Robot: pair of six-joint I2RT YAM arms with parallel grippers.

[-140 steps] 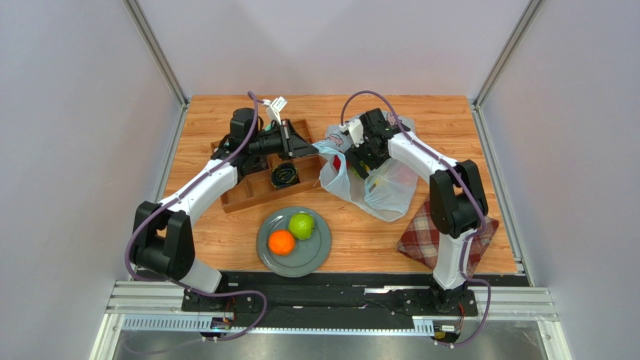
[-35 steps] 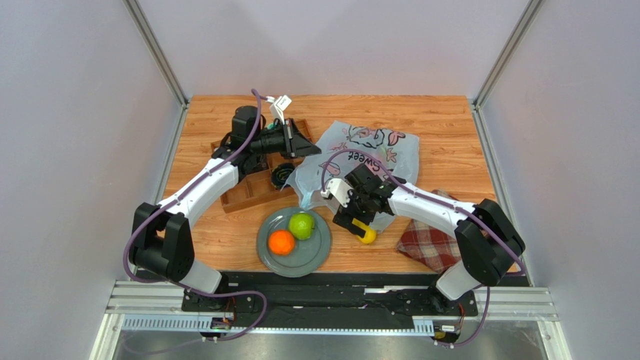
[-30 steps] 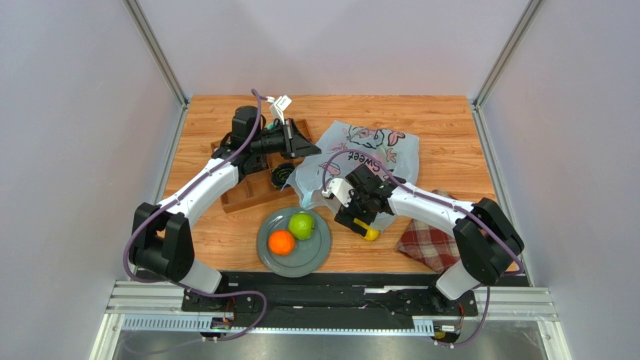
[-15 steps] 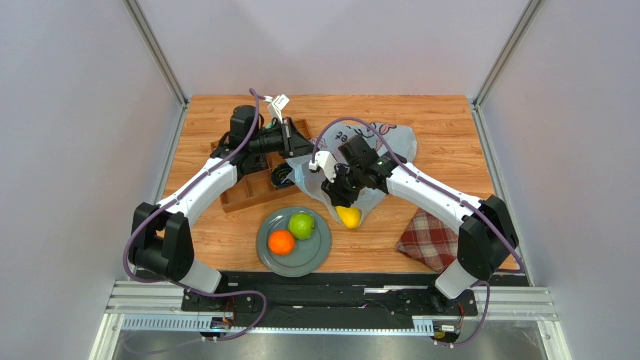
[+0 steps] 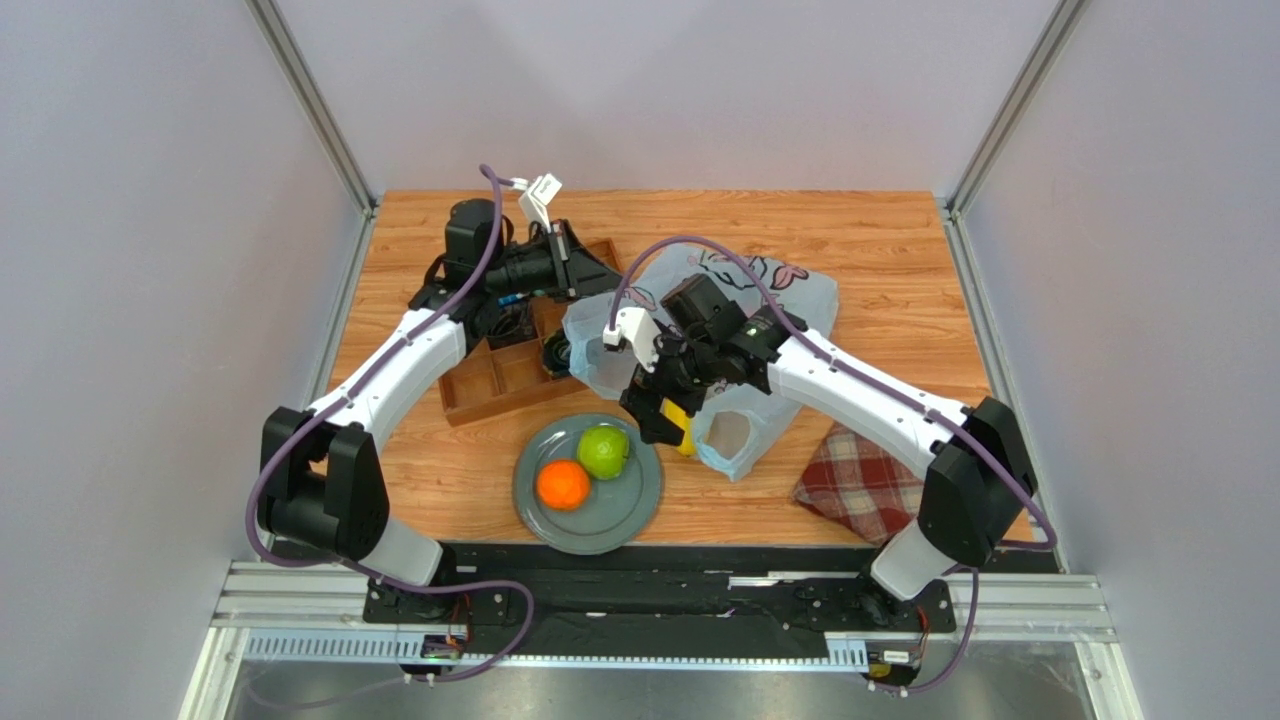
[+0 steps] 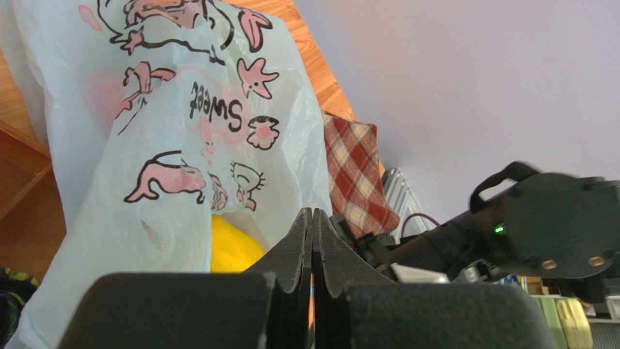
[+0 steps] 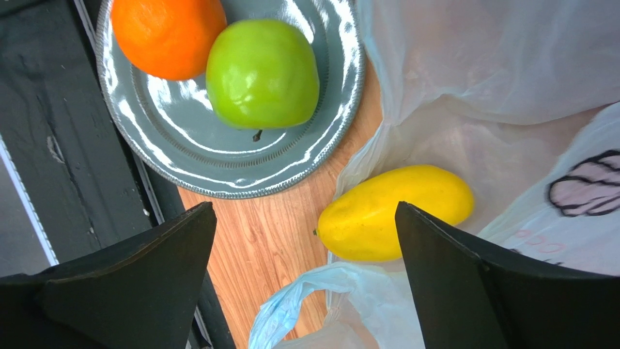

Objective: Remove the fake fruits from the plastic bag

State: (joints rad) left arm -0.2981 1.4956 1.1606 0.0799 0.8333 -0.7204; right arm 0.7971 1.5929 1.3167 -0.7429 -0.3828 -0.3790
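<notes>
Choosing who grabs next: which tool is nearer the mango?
Right. The right tool, open, hangs over the mango; the left tool, shut, is at the bag's far edge by the tray.

Yellow mango [image 7: 393, 211] lies against the bag [image 7: 502, 65], near plate [image 7: 218, 163].

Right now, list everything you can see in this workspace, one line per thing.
plastic bag: 1, pale blue with pink and dark print, middle of the table
mango: 1, yellow, at the bag's mouth, beside the plate
orange: 1, orange, on the plate
apple: 1, green, on the plate, next to the orange
plate: 1, grey, near edge
tray: 1, brown wood, left of the bag
cloth: 1, red plaid, near right
table: 1, wood
left claw: 1, black, shut, by the bag's left side
right claw: 1, black, open, above the mango
</notes>
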